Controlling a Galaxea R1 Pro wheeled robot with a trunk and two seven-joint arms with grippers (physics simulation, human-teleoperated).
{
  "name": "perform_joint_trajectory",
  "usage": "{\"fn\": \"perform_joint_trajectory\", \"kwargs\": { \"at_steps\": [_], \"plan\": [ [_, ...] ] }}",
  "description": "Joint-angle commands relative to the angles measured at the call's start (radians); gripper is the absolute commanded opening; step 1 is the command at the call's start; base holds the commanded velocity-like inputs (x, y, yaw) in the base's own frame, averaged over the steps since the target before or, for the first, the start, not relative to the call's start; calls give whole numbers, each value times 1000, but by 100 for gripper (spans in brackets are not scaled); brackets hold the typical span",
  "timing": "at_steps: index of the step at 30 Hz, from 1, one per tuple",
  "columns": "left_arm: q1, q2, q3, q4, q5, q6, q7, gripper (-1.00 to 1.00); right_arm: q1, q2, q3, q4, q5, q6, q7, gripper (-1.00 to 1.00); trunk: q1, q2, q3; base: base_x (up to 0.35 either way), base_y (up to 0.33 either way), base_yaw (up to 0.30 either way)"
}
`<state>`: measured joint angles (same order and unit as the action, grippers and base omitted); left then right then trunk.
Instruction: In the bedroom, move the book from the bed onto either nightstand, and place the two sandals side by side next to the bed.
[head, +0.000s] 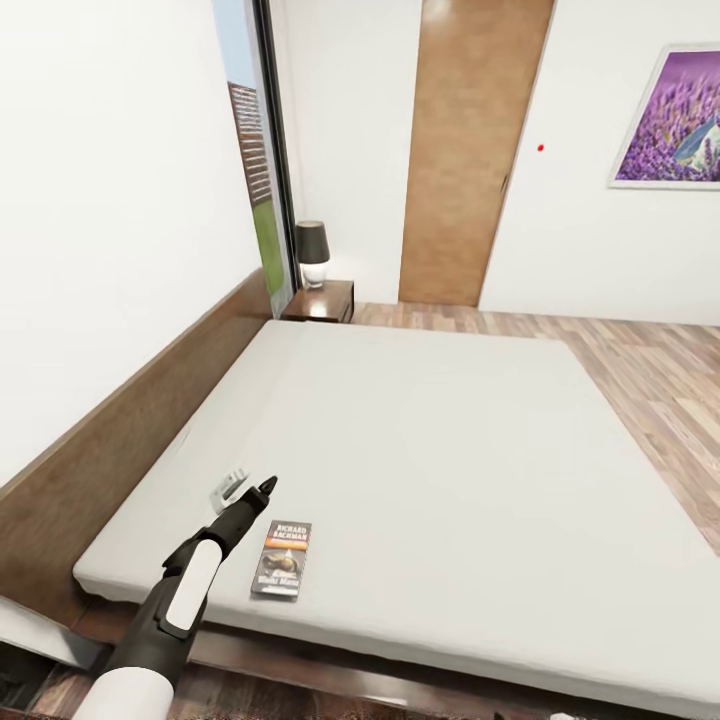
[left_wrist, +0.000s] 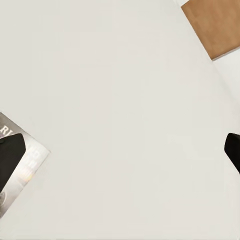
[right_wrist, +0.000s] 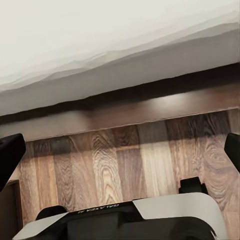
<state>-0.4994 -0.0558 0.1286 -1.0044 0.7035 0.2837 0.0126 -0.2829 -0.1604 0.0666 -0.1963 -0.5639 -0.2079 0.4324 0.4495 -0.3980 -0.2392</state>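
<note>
- Off-white, plain mattress of the large low bed (head: 420, 440) carries the small thin paperback book (head: 282, 558), dark-covered with white "RICHARD BACHMAN" lettering and an orange band; it lies flat near the bed's close edge, at about 7 o'clock of the mattress in the head view.
- Left pincer (head: 245, 492), black-tipped on a black and white arm, hangs over the mattress just beside the book, at about 11 o'clock from it; no contact with the cover can be made out.
- Left wrist view: two dark fingertips (left_wrist: 11, 157) stand wide apart at opposite edges, with bare mattress between them; one fingertip overlaps the book's (left_wrist: 30, 155) corner in the picture.
- Right pincer (right_wrist: 120, 150) hangs with its fingers spread apart over the dark wood-plank floor (right_wrist: 125, 160) beside the bed's dark brown frame (right_wrist: 130, 107), holding nothing.
- Small glossy reddish-brown nightstand (head: 322, 301) stands at the bed's far corner, at 12 o'clock from the book, well apart from it; a black-shaded, white-based lamp (head: 312, 253) stands on it.
- Long brown headboard (head: 120, 430) runs along the bed at 9 o'clock.
- Brown wooden door (head: 470, 150) and a framed lavender picture (head: 672, 118) are on the far white wall.
</note>
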Motion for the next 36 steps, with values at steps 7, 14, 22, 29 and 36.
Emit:
{"fn": "perform_joint_trajectory", "kwargs": {
  "at_steps": [7,14,22,29,36],
  "plan": [
    [-1,-2,3,-2,10,8,1,100,-1,-1,7,1,-9,-4,3,100,1,-2,-13,0,0,0],
    [-1,-4,3,-1,10,7,2,100,-1,-1,7,2,-9,-4,3,100,1,-2,-24,0,0,0],
    [-1,-5,2,0,10,6,3,100,-1,-1,7,3,-10,-4,2,100,1,-2,-36,0,0,0],
    [-1,-4,3,-1,10,5,3,100,-1,-1,7,3,-9,-4,2,100,1,-2,-47,0,0,0],
    [-1,-4,3,-1,10,5,3,100,-1,-1,7,3,-10,-4,2,100,1,-2,-58,0,0,0]
  ]
}}
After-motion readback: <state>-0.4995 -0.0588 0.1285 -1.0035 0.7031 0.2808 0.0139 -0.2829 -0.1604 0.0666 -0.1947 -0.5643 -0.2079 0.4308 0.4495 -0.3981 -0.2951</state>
